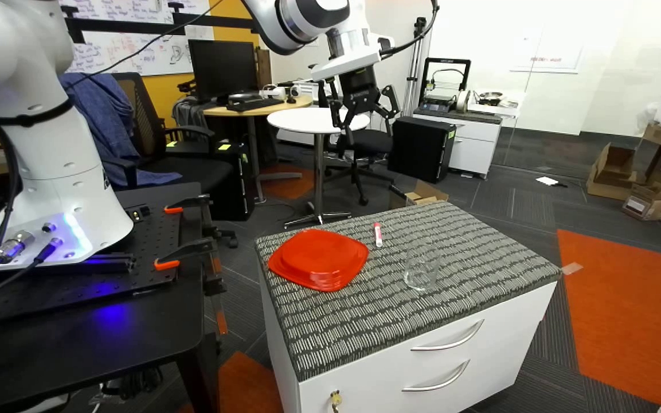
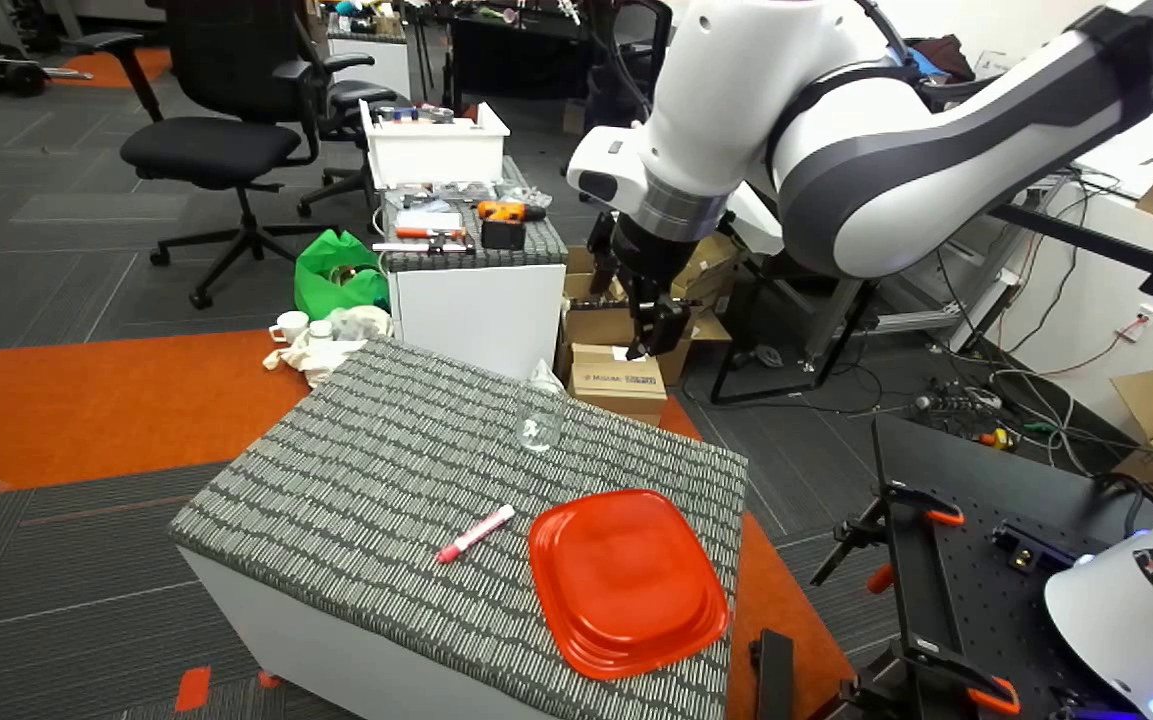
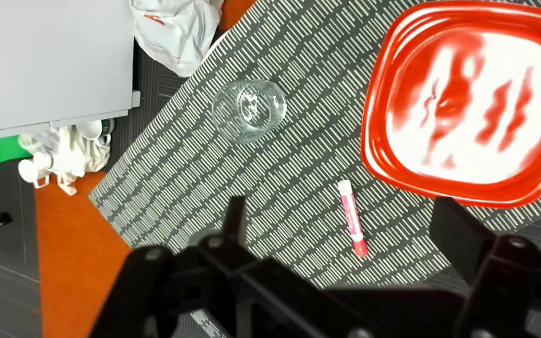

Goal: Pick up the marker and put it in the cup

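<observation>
The marker (image 1: 378,235) lies flat on the grey patterned worktop (image 1: 341,321), and nothing holds it. In an exterior view it is at the far side, just right of the red dish (image 1: 320,261) and not touching it. The clear cup (image 1: 421,272) is nearer and more to the right, and it seems to stand with its mouth up. The fingers (image 3: 455,239) are spread wide, with nothing held in them. In both exterior views they hang up in the air, well apart from the worktop. So I think the job is at its start, and the fingers need to come down over the marker first. The marker looks light and hard, so a small squeeze should hold it and it won't squash. Its sides look smooth and round, so it could slip or roll if only one side gets bumped. The best place to grab is the middle, with one finger on each long side. The red end looks like a cap that might pull off, so I would not grab there. The cup looks light too, and I can't tell if it is glass or plastic. A knock could tip it, so the marker should go in gently, one end first
</observation>
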### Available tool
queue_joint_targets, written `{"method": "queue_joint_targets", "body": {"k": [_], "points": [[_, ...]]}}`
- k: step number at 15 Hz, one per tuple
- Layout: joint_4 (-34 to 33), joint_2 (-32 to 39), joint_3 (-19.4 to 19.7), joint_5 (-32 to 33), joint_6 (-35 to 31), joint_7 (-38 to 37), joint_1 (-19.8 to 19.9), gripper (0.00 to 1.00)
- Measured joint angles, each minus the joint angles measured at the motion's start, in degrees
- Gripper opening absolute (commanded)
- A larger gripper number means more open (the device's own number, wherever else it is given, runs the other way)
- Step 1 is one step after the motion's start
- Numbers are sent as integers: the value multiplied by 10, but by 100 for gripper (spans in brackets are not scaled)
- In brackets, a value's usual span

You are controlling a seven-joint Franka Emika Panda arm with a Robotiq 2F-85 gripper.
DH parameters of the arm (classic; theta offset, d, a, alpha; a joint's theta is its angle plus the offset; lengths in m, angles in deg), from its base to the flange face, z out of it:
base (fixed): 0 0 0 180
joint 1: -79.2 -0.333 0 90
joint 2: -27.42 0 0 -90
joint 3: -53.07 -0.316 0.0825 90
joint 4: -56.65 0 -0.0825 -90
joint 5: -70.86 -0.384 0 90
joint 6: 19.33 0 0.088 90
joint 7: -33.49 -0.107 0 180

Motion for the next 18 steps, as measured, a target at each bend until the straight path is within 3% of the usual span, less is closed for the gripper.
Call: {"method": "queue_joint_targets", "body": {"k": [10,18], "points": [[-55,101,-4,-2,-33,97,12,100],[-133,230,-44,-45,-96,114,17,100]]}}
